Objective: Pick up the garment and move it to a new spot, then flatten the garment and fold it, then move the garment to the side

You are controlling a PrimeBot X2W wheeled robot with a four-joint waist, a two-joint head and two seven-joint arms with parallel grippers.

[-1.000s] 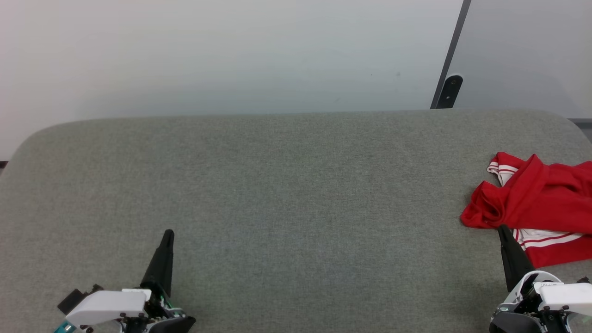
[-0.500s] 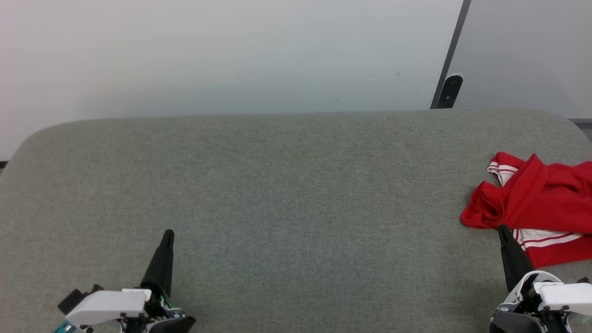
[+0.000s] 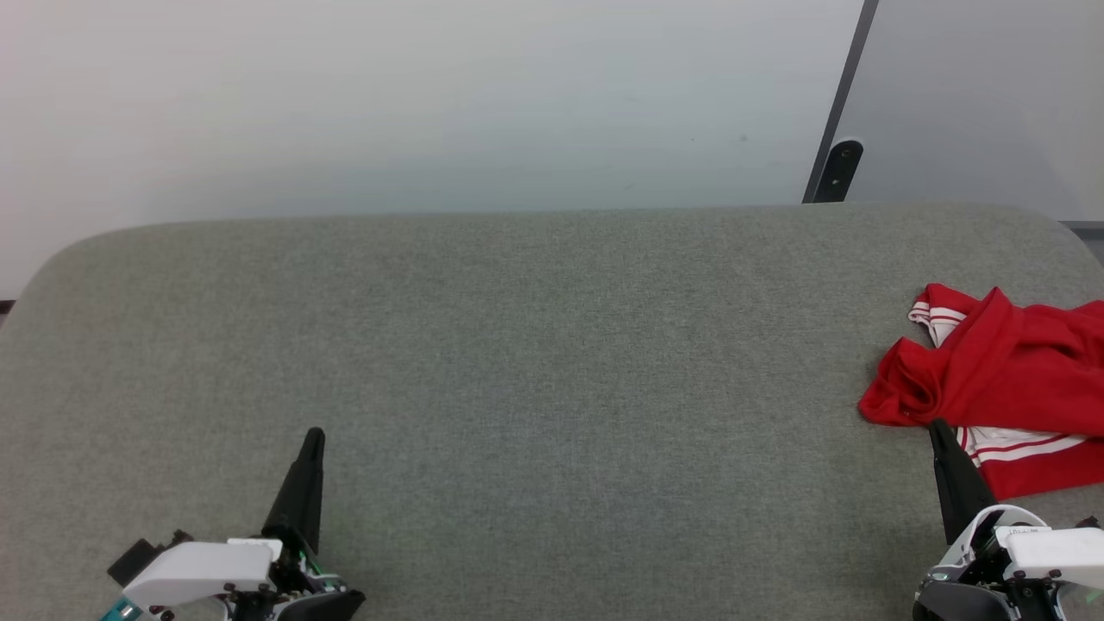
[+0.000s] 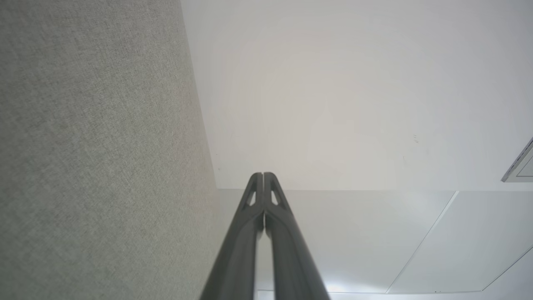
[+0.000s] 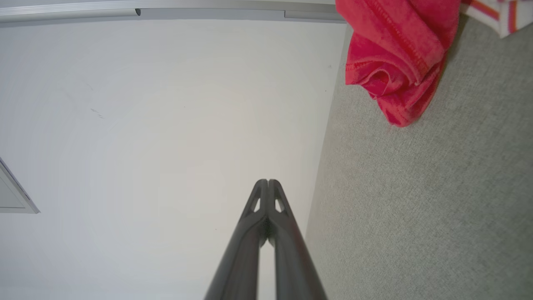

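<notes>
The garment [image 3: 1005, 375], red cloth with white and red striped trim, lies crumpled at the far right of the grey padded surface [image 3: 535, 362], running past the head view's right edge. In the right wrist view the garment [image 5: 395, 54] bunches at the top right. My right gripper [image 3: 935, 427] is shut and empty, its tip just before the garment's near edge; whether it touches the cloth I cannot tell. The right gripper [image 5: 267, 181] shows its fingers pressed together. My left gripper [image 3: 315, 434] rests shut and empty at the lower left; in its own wrist view the left gripper [image 4: 263, 174] holds nothing.
The grey surface has rounded far corners and ends at a pale wall [image 3: 431, 103]. A dark post [image 3: 841, 164] stands behind the far right edge. Broad bare fabric stretches between the two grippers.
</notes>
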